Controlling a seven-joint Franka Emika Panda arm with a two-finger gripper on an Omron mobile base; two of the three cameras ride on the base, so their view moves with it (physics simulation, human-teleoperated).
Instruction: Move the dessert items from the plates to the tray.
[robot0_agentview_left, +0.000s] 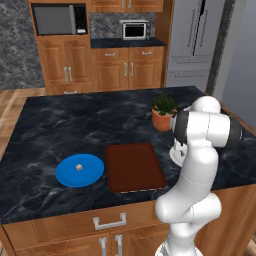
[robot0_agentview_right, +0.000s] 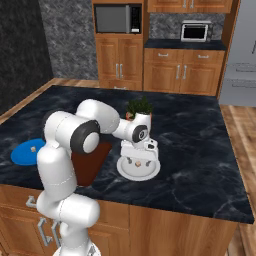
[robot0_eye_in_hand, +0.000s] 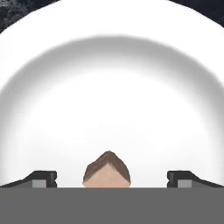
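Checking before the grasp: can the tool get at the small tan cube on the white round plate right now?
Probably yes: the tool hangs open over the white round plate, tips on either side of the small tan cube, with nothing between.

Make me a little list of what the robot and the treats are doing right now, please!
robot fingers: open wide, low over the white plate, one on each side of a treat, not touching it
treat on white plate: small tan cube, sitting between the fingers
treat on blue plate: small tan cube, sitting alone
blue plate: left of the tray
tray: dark reddish-brown, no treats on it yet
plant pot: behind the tray
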